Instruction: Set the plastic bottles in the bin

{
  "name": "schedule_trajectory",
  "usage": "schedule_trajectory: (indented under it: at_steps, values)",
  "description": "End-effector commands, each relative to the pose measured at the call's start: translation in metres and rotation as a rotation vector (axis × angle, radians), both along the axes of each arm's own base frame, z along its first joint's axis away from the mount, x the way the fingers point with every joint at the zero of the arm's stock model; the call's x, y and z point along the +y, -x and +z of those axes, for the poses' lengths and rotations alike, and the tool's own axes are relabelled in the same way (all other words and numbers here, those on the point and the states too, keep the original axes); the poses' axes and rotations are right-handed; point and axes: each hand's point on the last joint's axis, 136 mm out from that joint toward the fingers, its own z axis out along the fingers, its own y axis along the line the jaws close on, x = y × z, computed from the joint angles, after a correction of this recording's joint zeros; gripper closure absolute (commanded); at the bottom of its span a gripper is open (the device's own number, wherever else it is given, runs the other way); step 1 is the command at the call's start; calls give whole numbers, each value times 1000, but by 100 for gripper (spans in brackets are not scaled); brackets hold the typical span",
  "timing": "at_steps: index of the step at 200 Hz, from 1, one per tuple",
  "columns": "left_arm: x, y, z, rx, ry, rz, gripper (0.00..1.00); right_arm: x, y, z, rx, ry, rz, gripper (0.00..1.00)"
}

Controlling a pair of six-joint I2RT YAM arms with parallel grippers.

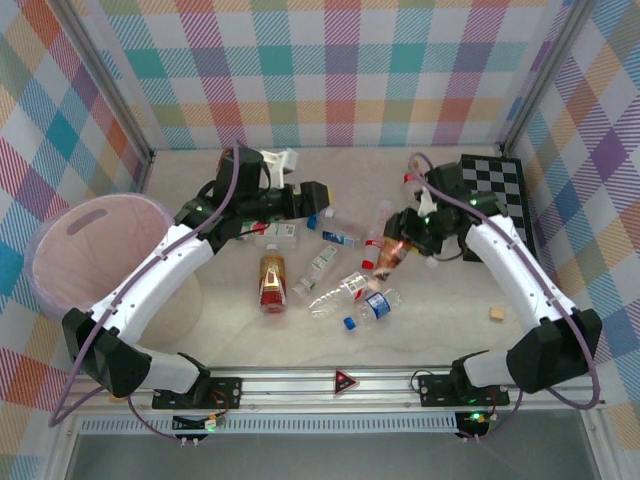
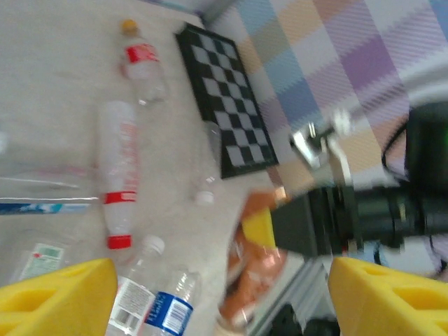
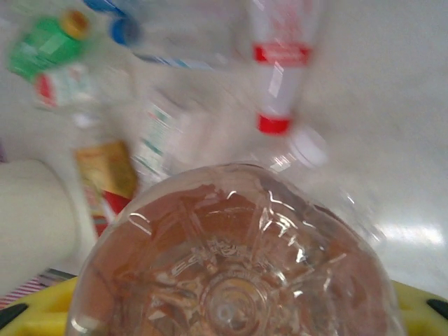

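Where the right gripper (image 1: 402, 243) clamps, a bottle (image 1: 386, 262) sits.

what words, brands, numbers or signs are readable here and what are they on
Nothing is legible.
red-gold bottle: label print too small.
blue-label bottle: white print blurred.
brown bottle: label blurred.
red triangle sticker on the front rail: symbol too small.

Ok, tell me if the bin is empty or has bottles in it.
Empty, as far as it shows: from above, the bin's inside is bare pink with no bottle in it. The left arm covers its right edge.
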Motion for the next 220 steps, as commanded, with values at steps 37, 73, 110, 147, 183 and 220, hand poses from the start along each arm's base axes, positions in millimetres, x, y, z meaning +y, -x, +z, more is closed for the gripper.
schedule_trajectory:
  at_steps: [37, 73, 110, 147, 183, 220]
  values:
    - [-61, 41, -34, -54, -45, -200, 0, 56, -41, 65, -99, -259, 154, 47]
    - [-67, 17, -55, -60, -119, -133, 0, 66, -34, 76, -99, -338, 195, 47]
    - [-76, 2, -61, -61, -140, -106, 2, 69, -29, 80, -101, -368, 214, 47]
    - [-82, -1, -58, -64, -115, -96, 40, 70, -32, 76, -99, -370, 216, 47]
    - [-85, -1, -51, -60, -92, -96, 55, 73, -38, 72, -97, -379, 216, 42]
    - [-80, -5, -48, -60, -106, -62, 59, 63, -49, 80, -118, -399, 194, 10]
